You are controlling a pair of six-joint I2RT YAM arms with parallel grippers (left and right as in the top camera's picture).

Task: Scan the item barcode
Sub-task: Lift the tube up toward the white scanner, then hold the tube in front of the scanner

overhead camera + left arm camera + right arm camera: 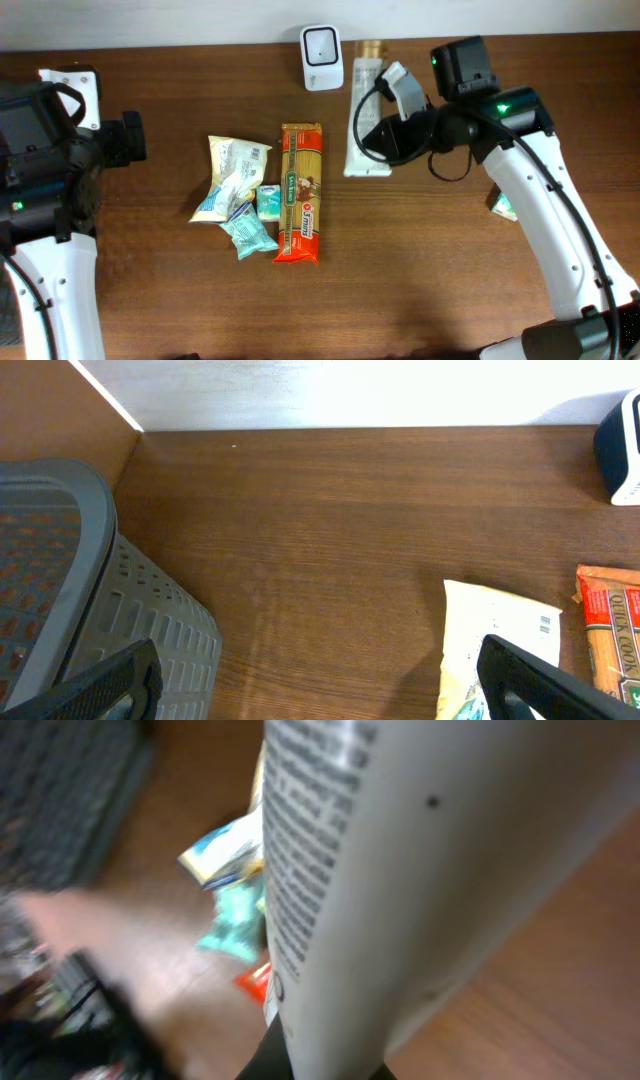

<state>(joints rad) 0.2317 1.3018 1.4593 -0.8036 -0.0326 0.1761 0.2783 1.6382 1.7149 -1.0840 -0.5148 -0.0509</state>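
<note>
- My right end effector (370, 137) is clenched on the white tube (366, 88), gripping it around the middle.
- The tube sits at the far side of the table (420, 290), just right of the scanner (321, 44). Its gold cap points toward the far edge.
- From my right wrist cam the tube (400, 870) fills most of the view. It's blurry, but I can make out lines of small print down one side. The table and the other groceries show behind it, so it looks lifted off the table.
- My left end effector (135, 140) is released, jaws wide apart. It hangs over the left side of the table, well apart from the tube.
- On my left wrist cam both fingers (110, 690) poke in at the bottom corners, with a grey basket (60, 590) at the left.
- The rest of the stuff is in a pile mid-table:
  - a pasta (300, 193) packet lying lengthwise
  - a white bag (232, 175) to its left
  - a small box (268, 200) between them
  - teal packets (248, 232) on the near side
</note>
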